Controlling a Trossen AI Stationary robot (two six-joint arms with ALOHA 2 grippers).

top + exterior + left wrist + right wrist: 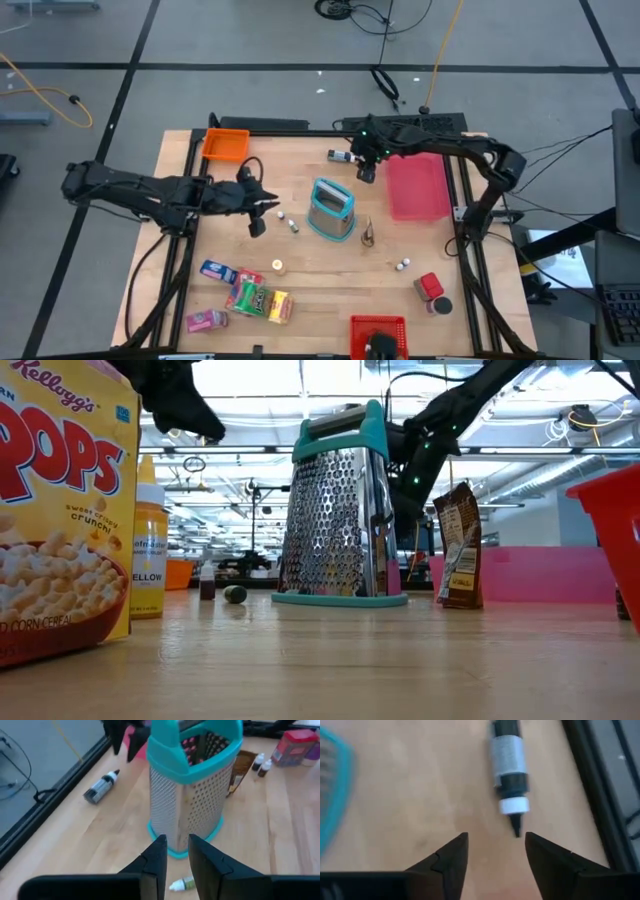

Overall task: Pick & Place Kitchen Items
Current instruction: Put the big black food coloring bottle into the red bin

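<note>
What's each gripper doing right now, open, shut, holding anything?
Left gripper: fingers slightly apart, empty, near the grater.
Right gripper: open, empty, above the dark bottle.

Both arms are matte black and jointed, ending in angular, tapered black fingers [451,855], with a green light glowing on one.

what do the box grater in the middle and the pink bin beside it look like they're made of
The teal-framed box grater: shiny perforated walls reflecting the room, likely stainless steel; its matte teal handle and base rim look like plastic. The pink bin: uniform, opaque colour with upright side walls, probably plastic, though silicone can't be ruled out.
</note>
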